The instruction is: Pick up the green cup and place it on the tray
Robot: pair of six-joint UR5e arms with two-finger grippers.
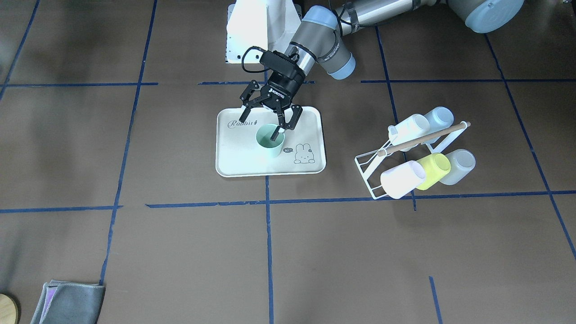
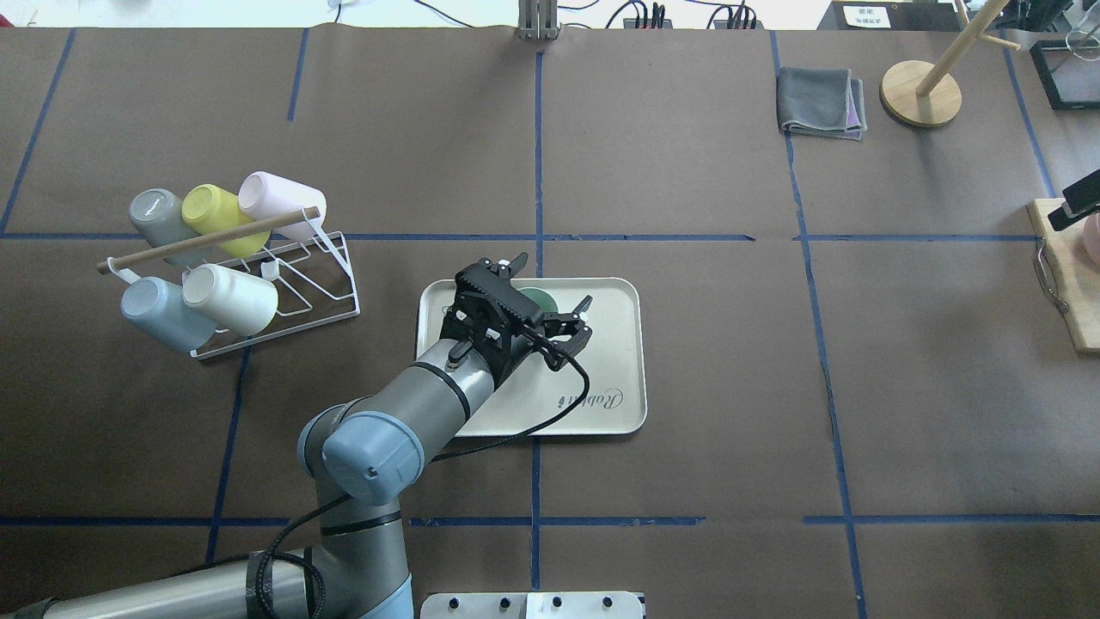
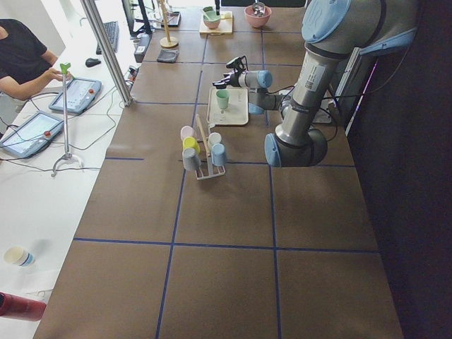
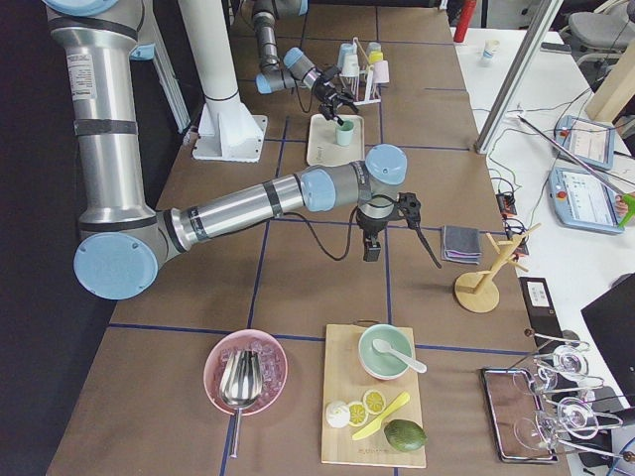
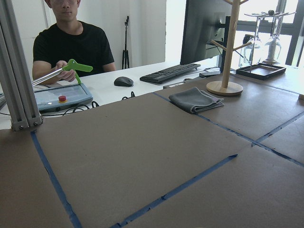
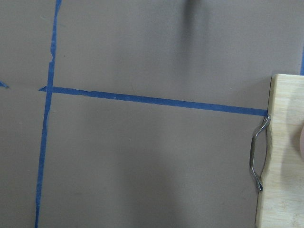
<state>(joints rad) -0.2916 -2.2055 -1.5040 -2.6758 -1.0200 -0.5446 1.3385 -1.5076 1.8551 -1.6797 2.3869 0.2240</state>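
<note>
Apparently you're releasing: the left gripper (image 1: 266,118) hangs spread apart at 12 o'clock of the green cup (image 1: 269,143) on the tray (image 1: 234,165), so rise straight, clear of its rim.

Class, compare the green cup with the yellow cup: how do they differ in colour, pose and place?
The green cup is pale mint; the yellow cup is bright lime-yellow. The green cup stands upright, mouth up, on the tray; the yellow cup sits tilted on the rack. Both are smooth, handleless tumblers.

Left pincer (image 1: 266,118) — jaws spread wide, tilted downward.
</note>
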